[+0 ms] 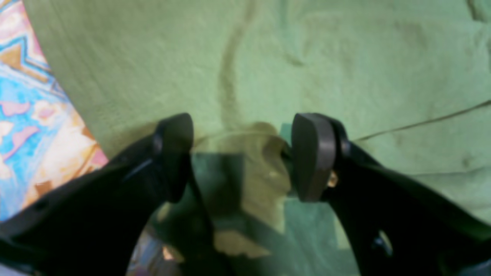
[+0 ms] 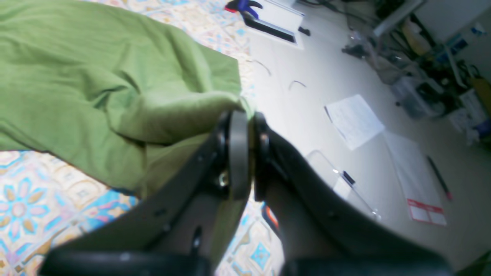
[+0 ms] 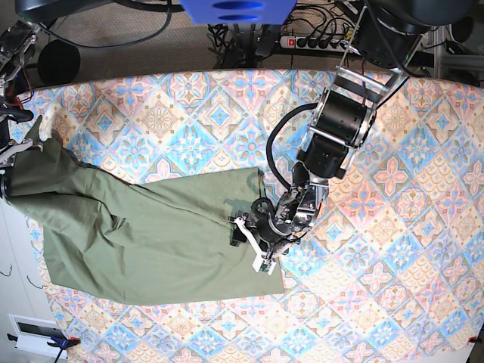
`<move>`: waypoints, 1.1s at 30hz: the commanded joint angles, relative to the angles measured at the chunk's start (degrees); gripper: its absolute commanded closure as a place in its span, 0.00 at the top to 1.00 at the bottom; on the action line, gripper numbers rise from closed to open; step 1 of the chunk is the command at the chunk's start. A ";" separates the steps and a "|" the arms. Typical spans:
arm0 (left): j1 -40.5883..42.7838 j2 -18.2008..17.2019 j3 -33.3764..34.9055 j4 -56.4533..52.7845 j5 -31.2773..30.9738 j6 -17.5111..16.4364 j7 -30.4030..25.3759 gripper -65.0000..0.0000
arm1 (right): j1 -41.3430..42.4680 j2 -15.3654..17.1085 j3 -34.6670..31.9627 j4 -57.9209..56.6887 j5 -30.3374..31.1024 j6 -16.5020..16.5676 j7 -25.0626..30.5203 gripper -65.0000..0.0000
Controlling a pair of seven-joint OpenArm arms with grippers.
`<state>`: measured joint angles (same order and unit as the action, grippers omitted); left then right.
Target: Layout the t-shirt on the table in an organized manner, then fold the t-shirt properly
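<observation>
The olive-green t-shirt [image 3: 136, 227] lies stretched across the left half of the patterned table [image 3: 393, 287], wrinkled, with one end pulled up toward the left edge. My left gripper [image 3: 253, 243] hovers low over the shirt's right edge. In the left wrist view it [image 1: 243, 153] stands open, and a small raised fold of the t-shirt [image 1: 345, 57] lies loose between its fingers. My right gripper [image 2: 245, 119] is shut on a pinched corner of the t-shirt [image 2: 76, 76], held up at the table's left edge [image 3: 17, 147].
Left of the shirt in the left wrist view the table [image 1: 23, 115] shows. Beyond the table [image 2: 30, 199] the floor holds papers [image 2: 353, 120], a pen [image 2: 439, 174] and a clear plastic box [image 2: 337, 180]. A power strip [image 3: 314, 39] and cables lie past the far edge.
</observation>
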<state>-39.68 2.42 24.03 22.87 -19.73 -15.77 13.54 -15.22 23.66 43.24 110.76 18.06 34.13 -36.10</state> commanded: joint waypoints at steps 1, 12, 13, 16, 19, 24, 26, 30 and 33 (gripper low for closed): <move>-2.21 0.53 0.10 0.99 -0.36 -0.27 -1.01 0.61 | 0.50 1.35 0.58 1.20 0.53 -0.50 1.33 0.00; 0.87 -0.96 4.76 3.98 -0.36 -0.45 -0.92 0.00 | 0.76 1.35 0.58 0.84 0.53 -0.50 1.24 0.00; 0.87 -1.14 4.85 4.25 -0.27 -0.45 -0.92 0.00 | 0.85 1.35 0.58 0.84 0.53 -0.50 1.24 0.00; 0.87 -2.90 4.58 9.08 -0.10 -0.45 -0.92 0.00 | 0.85 1.35 0.58 0.84 0.53 -0.50 1.24 0.00; 0.87 -6.50 4.50 13.74 -0.10 -0.36 -0.13 0.00 | 0.76 1.35 0.49 0.84 0.53 -0.50 1.15 0.00; -0.10 -13.80 4.32 19.81 -0.27 -0.36 1.98 0.00 | 0.50 1.35 0.14 0.76 0.62 -0.50 1.06 0.00; -0.27 -16.70 4.32 21.48 -0.19 -0.36 1.98 0.00 | 0.50 1.35 -1.00 0.76 0.62 -0.50 -0.08 0.00; -0.01 -22.59 4.32 26.23 -0.45 -0.36 2.86 0.00 | 0.94 1.35 -2.85 0.67 0.62 -0.50 -3.24 0.00; 1.75 -26.37 4.41 35.02 -0.54 -0.45 6.11 0.00 | 0.94 1.35 -2.85 0.67 0.53 -0.50 -3.68 0.00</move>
<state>-36.07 -23.64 28.84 57.21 -19.99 -16.51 20.95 -14.81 23.53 39.75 110.65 18.50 34.41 -40.77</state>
